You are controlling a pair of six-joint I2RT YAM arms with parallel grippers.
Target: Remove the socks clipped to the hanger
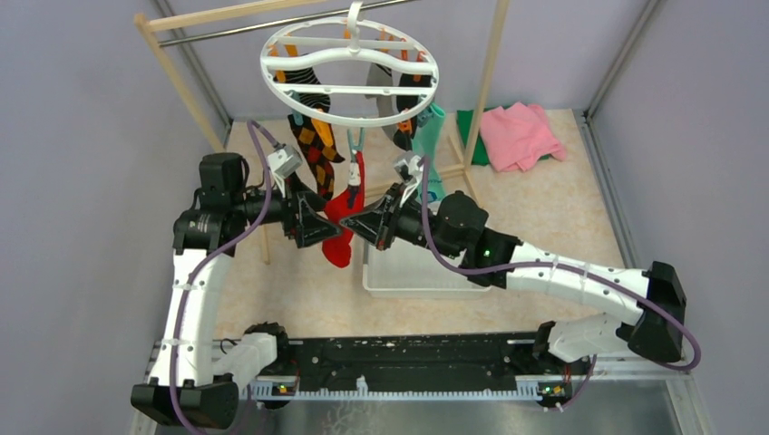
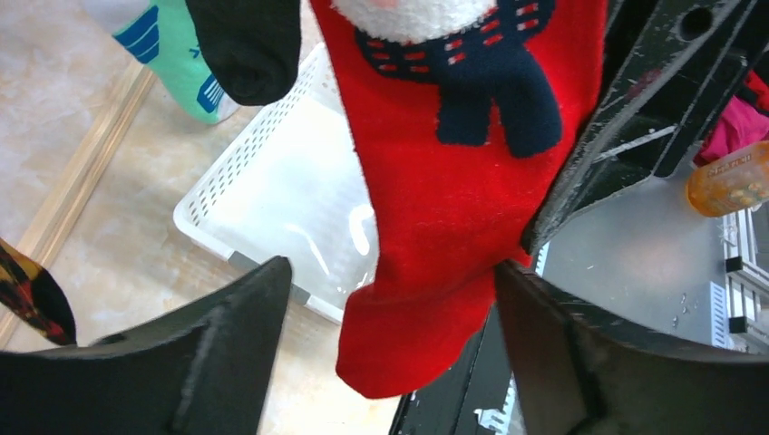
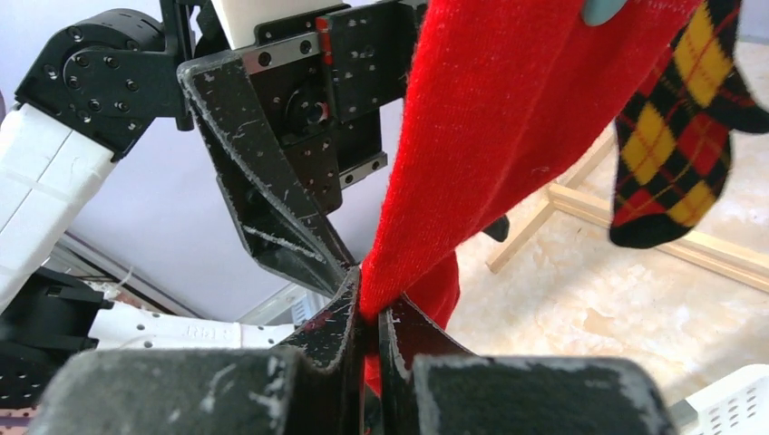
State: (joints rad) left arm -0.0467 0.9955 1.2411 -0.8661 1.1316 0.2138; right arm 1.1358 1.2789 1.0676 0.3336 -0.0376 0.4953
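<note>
The white ring hanger (image 1: 349, 90) hangs from the rack's rail with several socks clipped under it. A red sock (image 1: 343, 211) hangs from a teal clip (image 1: 355, 142) at the ring's front. My right gripper (image 1: 359, 223) is shut on the red sock (image 3: 508, 136), pinching its fabric between the pads. My left gripper (image 1: 322, 227) is open just left of it, its jaws either side of the sock's toe (image 2: 435, 299). An argyle sock (image 1: 313, 136) hangs at left, also in the right wrist view (image 3: 676, 136). A teal sock (image 2: 168, 54) and a black sock (image 2: 249, 41) hang behind.
A white slotted basket (image 1: 390, 283) sits on the table under the right arm, also in the left wrist view (image 2: 238, 172). Pink and green cloths (image 1: 517, 134) lie at the back right. The wooden rack's posts (image 1: 485, 82) stand around the hanger.
</note>
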